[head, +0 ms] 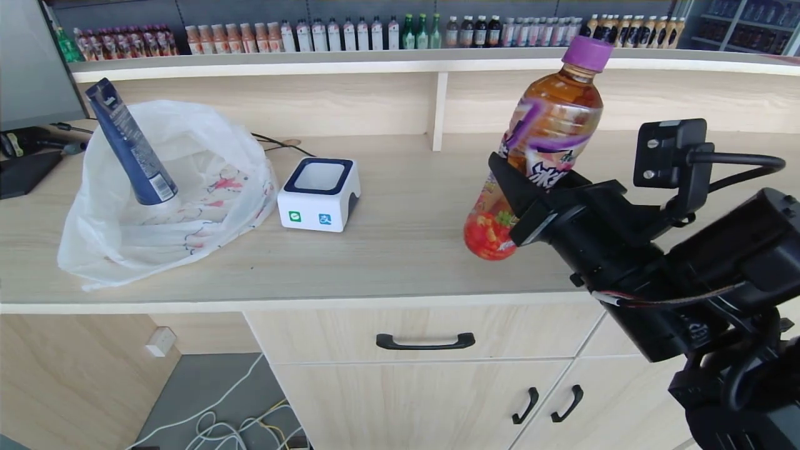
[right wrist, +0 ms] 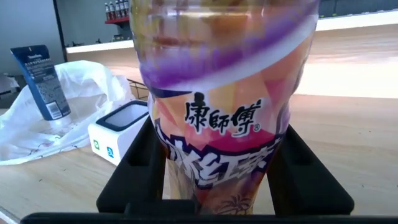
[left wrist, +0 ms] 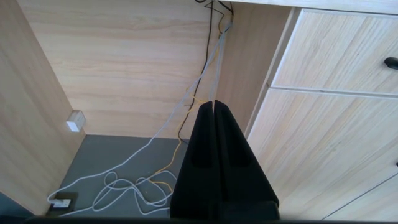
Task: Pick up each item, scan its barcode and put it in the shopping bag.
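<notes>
My right gripper is shut on a drink bottle with a purple cap and a fruit-print label, held tilted above the right part of the counter. Up close, the bottle sits between the black fingers. A white barcode scanner with a dark blue rim stands at the counter's middle, also seen as the scanner beyond the bottle. The white plastic shopping bag lies open at the left with a dark blue tube standing in it. My left gripper hangs shut below counter height, beside the cabinet.
The wooden counter has a raised back ledge with a row of bottles behind it. Drawers and doors with black handles sit under the counter. Cables lie on the floor below. Dark devices rest at the far left.
</notes>
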Robot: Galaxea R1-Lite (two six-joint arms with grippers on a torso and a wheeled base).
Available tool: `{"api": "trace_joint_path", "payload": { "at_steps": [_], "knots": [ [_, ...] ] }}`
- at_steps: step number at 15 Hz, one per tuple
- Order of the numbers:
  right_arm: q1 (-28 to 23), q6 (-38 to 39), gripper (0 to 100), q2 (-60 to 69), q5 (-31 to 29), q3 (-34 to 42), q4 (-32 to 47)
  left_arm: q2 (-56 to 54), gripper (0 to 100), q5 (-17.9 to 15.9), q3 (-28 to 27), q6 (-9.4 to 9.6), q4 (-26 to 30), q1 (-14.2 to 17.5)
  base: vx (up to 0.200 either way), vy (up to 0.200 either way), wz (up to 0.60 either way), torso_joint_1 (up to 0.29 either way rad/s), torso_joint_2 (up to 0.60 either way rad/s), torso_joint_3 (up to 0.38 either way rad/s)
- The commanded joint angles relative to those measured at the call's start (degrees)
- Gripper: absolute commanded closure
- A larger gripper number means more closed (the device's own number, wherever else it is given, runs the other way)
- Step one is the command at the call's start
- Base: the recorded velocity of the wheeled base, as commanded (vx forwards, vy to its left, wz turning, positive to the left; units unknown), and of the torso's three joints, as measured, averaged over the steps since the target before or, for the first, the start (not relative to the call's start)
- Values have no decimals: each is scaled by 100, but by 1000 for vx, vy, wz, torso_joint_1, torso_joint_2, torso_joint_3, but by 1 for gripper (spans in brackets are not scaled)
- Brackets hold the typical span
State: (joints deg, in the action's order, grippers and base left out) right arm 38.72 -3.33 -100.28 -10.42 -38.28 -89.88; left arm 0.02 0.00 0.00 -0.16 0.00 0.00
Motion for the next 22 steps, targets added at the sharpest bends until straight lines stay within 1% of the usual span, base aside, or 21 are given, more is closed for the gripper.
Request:
{"api": "trace_joint_path", "payload": {
  "at_steps": [1, 20, 22],
  "knots": [
    [-119, -19, 100, 175, -4, 31, -12, -2, 100, 0, 0, -11, 0, 0, 0, 200, 0, 2, -7, 2],
    [-110, -19, 100, 228, -4, 84, -12, -2, 100, 0, 0, -19, 0, 0, 0, 200, 0, 3, 3, 0],
    [-101, -19, 100, 219, -4, 40, -12, -2, 100, 0, 0, 7, 0, 0, 0, 0, 0, 0, 0, 0]
  ]
}}
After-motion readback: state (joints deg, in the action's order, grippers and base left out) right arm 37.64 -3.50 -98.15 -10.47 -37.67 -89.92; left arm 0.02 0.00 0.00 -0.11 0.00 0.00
